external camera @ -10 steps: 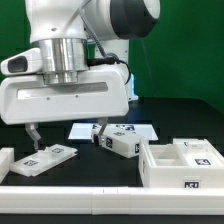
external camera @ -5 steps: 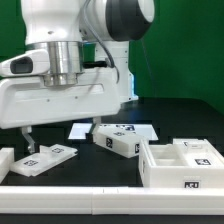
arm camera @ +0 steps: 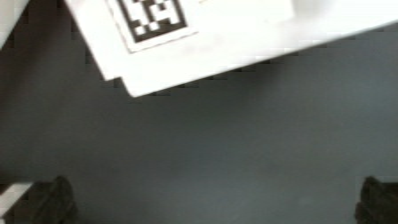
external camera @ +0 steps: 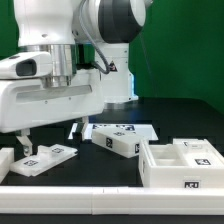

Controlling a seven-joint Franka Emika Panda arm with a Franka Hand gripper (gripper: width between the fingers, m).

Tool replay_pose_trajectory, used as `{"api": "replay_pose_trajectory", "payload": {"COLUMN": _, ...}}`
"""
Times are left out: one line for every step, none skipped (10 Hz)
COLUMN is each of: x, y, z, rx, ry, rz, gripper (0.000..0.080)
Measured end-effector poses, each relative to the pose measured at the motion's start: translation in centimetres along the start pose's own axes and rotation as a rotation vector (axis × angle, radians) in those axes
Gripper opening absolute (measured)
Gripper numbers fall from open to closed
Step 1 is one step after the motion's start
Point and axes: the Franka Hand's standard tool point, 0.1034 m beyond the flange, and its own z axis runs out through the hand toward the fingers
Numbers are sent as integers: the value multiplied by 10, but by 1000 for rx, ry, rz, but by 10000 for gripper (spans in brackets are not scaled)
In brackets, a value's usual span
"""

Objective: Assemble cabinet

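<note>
The cabinet's box body (external camera: 186, 166) with its open compartments stands at the exterior view's right. A blocky white tagged piece (external camera: 118, 143) lies in the middle. A flat white tagged panel (external camera: 46, 157) lies at the left, with a small white handle on top of it. My gripper (external camera: 27, 143) hangs just above the table, right behind the flat panel's left end. In the wrist view my gripper (arm camera: 210, 205) is open and empty over bare dark table. A white tagged corner (arm camera: 178, 35) shows ahead; I cannot tell which piece it is.
The marker board (external camera: 135, 130) lies flat behind the blocky piece. A white rail (external camera: 70, 190) runs along the table's front edge. A green wall backs the scene. The arm's bulky white wrist (external camera: 60, 95) hides the table's left back area.
The arm has moved toward the exterior view's left, so the gripper now hangs by the flat panel's left end. The cabinet pieces have not moved.
</note>
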Motion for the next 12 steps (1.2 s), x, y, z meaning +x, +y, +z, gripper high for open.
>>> {"api": "replay_pose_trajectory", "payload": {"x": -9, "y": 0, "z": 2, "rx": -9, "ry": -19, "rz": -95, "gripper": 797}}
{"api": "replay_pose_trajectory", "payload": {"x": -23, "y": -3, "z": 4, "rx": -9, "ry": -41, "rz": -149, "gripper": 797}}
{"api": "replay_pose_trajectory", "payload": {"x": -33, "y": -11, "z": 9, "rx": -2, "ry": -54, "rz": -102, "gripper": 797}}
{"api": "replay_pose_trajectory", "payload": {"x": -39, "y": -16, "z": 14, "rx": -3, "ry": -61, "rz": -91, "gripper": 797}}
{"api": "replay_pose_trajectory", "payload": {"x": -46, "y": -15, "z": 17, "rx": -3, "ry": -66, "rz": -85, "gripper": 797}}
{"api": "replay_pose_trajectory", "payload": {"x": -55, "y": -12, "z": 21, "rx": 5, "ry": -73, "rz": -78, "gripper": 797}}
{"api": "replay_pose_trajectory", "payload": {"x": -56, "y": -12, "z": 24, "rx": 9, "ry": -76, "rz": -75, "gripper": 797}}
{"api": "replay_pose_trajectory", "payload": {"x": -54, "y": -12, "z": 24, "rx": 8, "ry": -75, "rz": -73, "gripper": 752}}
{"api": "replay_pose_trajectory", "payload": {"x": -55, "y": -12, "z": 24, "rx": 9, "ry": -75, "rz": -71, "gripper": 752}}
{"api": "replay_pose_trajectory", "payload": {"x": -55, "y": -12, "z": 24, "rx": 9, "ry": -75, "rz": -70, "gripper": 571}}
{"api": "replay_pose_trajectory", "payload": {"x": -55, "y": -12, "z": 24, "rx": 9, "ry": -76, "rz": -69, "gripper": 571}}
{"api": "replay_pose_trajectory", "payload": {"x": -56, "y": -12, "z": 24, "rx": 9, "ry": -76, "rz": -69, "gripper": 371}}
